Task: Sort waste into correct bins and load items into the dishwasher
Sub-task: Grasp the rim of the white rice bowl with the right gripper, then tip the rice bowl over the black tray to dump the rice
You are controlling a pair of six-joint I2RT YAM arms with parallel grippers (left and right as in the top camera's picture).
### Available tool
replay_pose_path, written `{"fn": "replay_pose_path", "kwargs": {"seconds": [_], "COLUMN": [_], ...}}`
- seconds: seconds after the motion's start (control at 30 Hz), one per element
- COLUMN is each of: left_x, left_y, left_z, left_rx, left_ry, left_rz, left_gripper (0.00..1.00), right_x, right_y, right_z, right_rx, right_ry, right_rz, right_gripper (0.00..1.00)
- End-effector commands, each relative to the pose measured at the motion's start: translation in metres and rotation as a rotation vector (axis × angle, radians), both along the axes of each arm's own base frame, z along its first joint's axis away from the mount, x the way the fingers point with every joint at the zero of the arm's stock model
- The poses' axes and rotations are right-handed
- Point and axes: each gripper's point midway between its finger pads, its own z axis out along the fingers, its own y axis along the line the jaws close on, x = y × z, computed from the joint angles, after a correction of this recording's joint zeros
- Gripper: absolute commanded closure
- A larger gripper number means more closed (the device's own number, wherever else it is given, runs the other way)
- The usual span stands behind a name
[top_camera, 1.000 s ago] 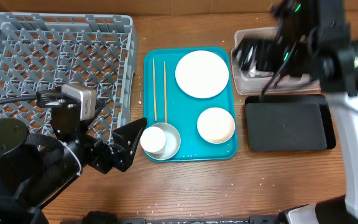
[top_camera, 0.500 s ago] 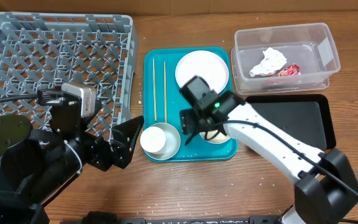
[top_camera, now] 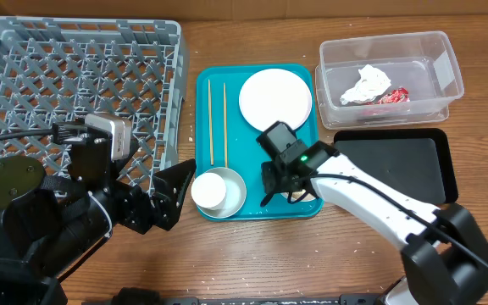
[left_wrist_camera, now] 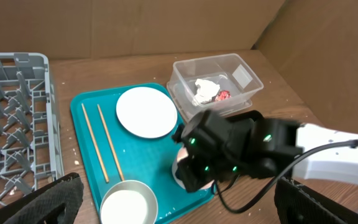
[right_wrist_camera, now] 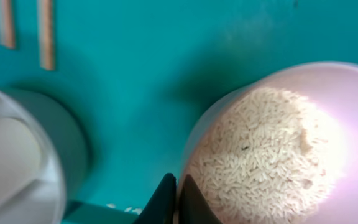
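My right gripper (top_camera: 280, 181) is shut on the left rim of the small pale bowl (right_wrist_camera: 353, 81), one finger inside and one outside; the bowl holds white rice (right_wrist_camera: 272, 149). It sits on the teal tray (top_camera: 246, 146) and is mostly hidden under the gripper from overhead. My left gripper (top_camera: 173, 200) stands open by the tray's front left corner, holding nothing. Next to it a white cup (top_camera: 207, 191) rests in the grey-blue bowl (top_camera: 234, 196). Two chopsticks (top_camera: 217, 123) and the plate (top_camera: 275, 100) lie further back. The napkin (top_camera: 369, 83) and red wrapper (top_camera: 396, 96) are in the clear tub (top_camera: 449, 52).
The grey dish rack (top_camera: 74, 80) fills the back left, close to my left arm. A black tray (top_camera: 392, 169) lies right of the teal tray, in front of the tub. A few rice grains (right_wrist_camera: 120, 208) lie on the teal tray by the bowl.
My right arm has swung from the clear tub down to the teal tray and its fingers have shut on the bowl's rim. The left arm has not moved.
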Motion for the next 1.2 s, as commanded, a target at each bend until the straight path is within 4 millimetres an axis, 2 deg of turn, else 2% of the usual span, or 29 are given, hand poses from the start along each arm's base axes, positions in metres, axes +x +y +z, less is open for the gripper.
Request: {"fn": "replay_pose_path", "kwargs": {"seconds": [0.0,0.07,0.13,0.17,0.2,0.33,0.5,0.6,0.7,0.73,0.87,0.97,1.07,1.1,1.13,1.17], "left_x": [0.0,0.0,0.0,0.0,0.001,0.002,0.004,0.006,0.007,0.008,0.01,0.013,0.015,0.016,0.016,0.016], "left_y": [0.001,0.002,0.002,0.002,0.002,0.002,0.001,0.001,0.001,0.001,0.001,0.0,0.0,0.0,0.0,0.0], "left_z": [0.004,0.004,0.004,0.004,0.004,0.003,0.0,-0.003,-0.007,-0.011,-0.016,-0.018,-0.021,-0.023,-0.023,-0.024], "left_rx": [0.014,0.015,0.016,0.016,0.016,0.017,0.018,0.02,0.022,0.024,0.028,0.029,0.03,0.031,0.031,0.032], "left_ry": [-0.023,-0.024,-0.024,-0.023,-0.023,-0.016,-0.004,0.015,0.033,0.051,0.077,0.088,0.103,0.112,0.114,0.118], "left_rz": [-0.002,0.0,0.001,0.001,0.001,0.001,0.001,0.0,0.0,0.0,0.0,-0.001,-0.001,-0.001,-0.001,-0.001], "left_gripper": [0.0,0.0,0.0,0.0,0.0,0.0,0.0,0.0,0.0,0.0,0.0,0.0,0.0,0.0,0.0,0.0], "right_x": [0.025,0.029,0.03,0.03,0.033,0.04,0.035,0.038,0.035,0.031,0.03,0.029,0.036,0.033,0.034,0.042], "right_y": [0.007,0.001,-0.011,-0.019,-0.042,-0.083,-0.118,-0.136,-0.146,-0.154,-0.175,-0.182,-0.186,-0.184,-0.185,-0.195], "right_z": [0.082,0.112,0.124,0.127,0.126,0.123,0.112,0.11,0.116,0.127,0.151,0.157,0.135,0.141,0.135,0.11], "right_rx": [0.155,0.265,0.356,0.385,0.427,0.526,0.725,0.927,1.087,1.203,1.336,1.37,1.244,1.285,1.248,1.126], "right_ry": [-0.126,-0.129,-0.089,-0.064,-0.003,0.053,0.108,-0.018,-0.097,-0.124,-0.193,-0.208,-0.198,-0.188,-0.204,-0.143], "right_rz": [-0.035,-0.056,-0.086,-0.107,-0.175,-0.22,-0.26,-0.155,-0.11,-0.113,-0.117,-0.129,-0.186,-0.18,-0.176,-0.294], "right_gripper": [0.96,0.96,0.96,0.96,0.96,0.96,0.96,0.96,0.96,0.96,0.96,0.96,0.96,0.96,0.96,0.96]}}
